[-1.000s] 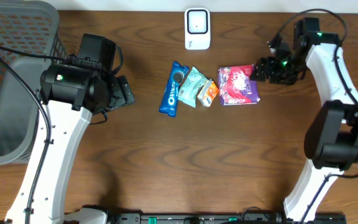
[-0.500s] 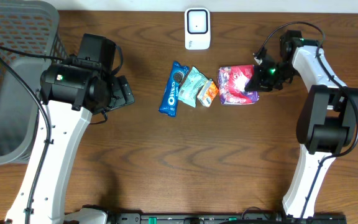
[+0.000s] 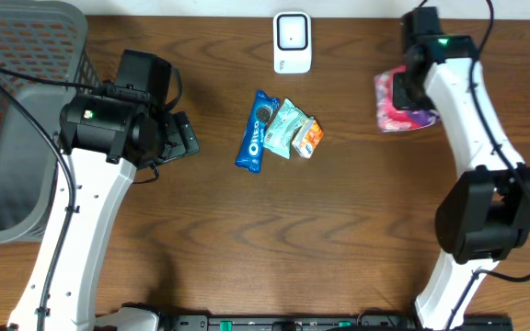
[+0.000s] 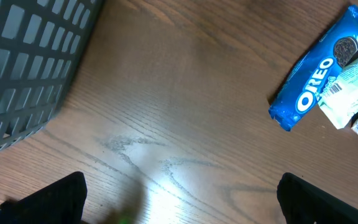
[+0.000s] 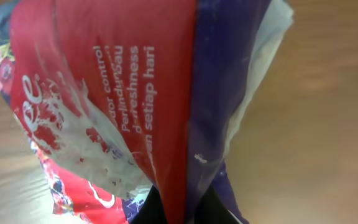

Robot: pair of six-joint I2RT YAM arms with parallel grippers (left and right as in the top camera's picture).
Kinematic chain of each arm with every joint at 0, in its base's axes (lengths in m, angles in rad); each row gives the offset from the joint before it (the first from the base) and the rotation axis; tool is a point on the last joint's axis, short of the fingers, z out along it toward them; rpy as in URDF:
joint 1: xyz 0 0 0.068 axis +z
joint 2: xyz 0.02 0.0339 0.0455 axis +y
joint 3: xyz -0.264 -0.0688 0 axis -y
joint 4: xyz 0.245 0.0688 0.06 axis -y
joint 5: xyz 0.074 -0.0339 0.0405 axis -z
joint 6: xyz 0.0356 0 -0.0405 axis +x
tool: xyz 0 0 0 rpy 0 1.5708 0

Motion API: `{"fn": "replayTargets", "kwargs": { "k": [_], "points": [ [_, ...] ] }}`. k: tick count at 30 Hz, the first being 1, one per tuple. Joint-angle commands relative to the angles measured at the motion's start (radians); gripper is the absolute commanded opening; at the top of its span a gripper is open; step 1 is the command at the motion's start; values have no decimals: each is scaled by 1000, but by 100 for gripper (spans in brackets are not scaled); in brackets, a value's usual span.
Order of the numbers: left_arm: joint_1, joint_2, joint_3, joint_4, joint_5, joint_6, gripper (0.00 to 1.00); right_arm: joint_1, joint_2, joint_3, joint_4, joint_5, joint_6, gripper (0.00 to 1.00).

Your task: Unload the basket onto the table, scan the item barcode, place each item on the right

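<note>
1. Red-and-purple packet (image 3: 386,101) is no longer lying beside the snack row at mid-table as it was a second ago; it is now hanging over the far right side, well apart from the row, to the right of and a little nearer than the white scanner (image 3: 293,41).
2. Right gripper (image 5: 179,208) is pinching the packet by one edge, fingers pressed together on the film; the packet is filling much of the right wrist view, with blurred wood behind it.
3. The packet is hanging clear of the table (image 3: 357,230).
4. Left gripper (image 4: 179,199) is hovering with fingers spread wide and holding nothing, near the grey basket (image 3: 17,119).
5. Three snacks are lying in a row on the table: blue Oreo pack (image 3: 258,131), teal packet (image 3: 284,126) touching it, and small orange carton (image 3: 308,138) at the right end.
6. Scanner is standing at the far edge, beyond the row.
</note>
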Motion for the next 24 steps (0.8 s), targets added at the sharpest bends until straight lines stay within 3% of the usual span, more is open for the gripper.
{"fn": "replayTargets", "kwargs": {
  "k": [1, 4, 10, 11, 12, 20, 24],
  "points": [
    [4, -11, 5, -3, -6, -5, 98, 53, 26, 2, -24, 494, 219, 1],
    [4, -11, 5, -3, -6, -5, 98, 81, 92, -9, -23, 526, 219, 1],
    [4, -11, 5, -3, -6, -5, 98, 148, 217, -9, -37, 399, 218, 3],
    [4, -11, 5, -3, -6, -5, 98, 157, 224, -9, -35, 385, 218, 7],
    [4, -11, 5, -3, -6, -5, 98, 171, 231, -9, -32, 356, 218, 17],
    [4, -11, 5, -3, -6, -5, 98, 193, 158, 157, -14, -273, -1, 65],
    [4, -11, 5, -3, -6, -5, 98, 128, 129, 301, -78, -510, -70, 77]
  ]
}}
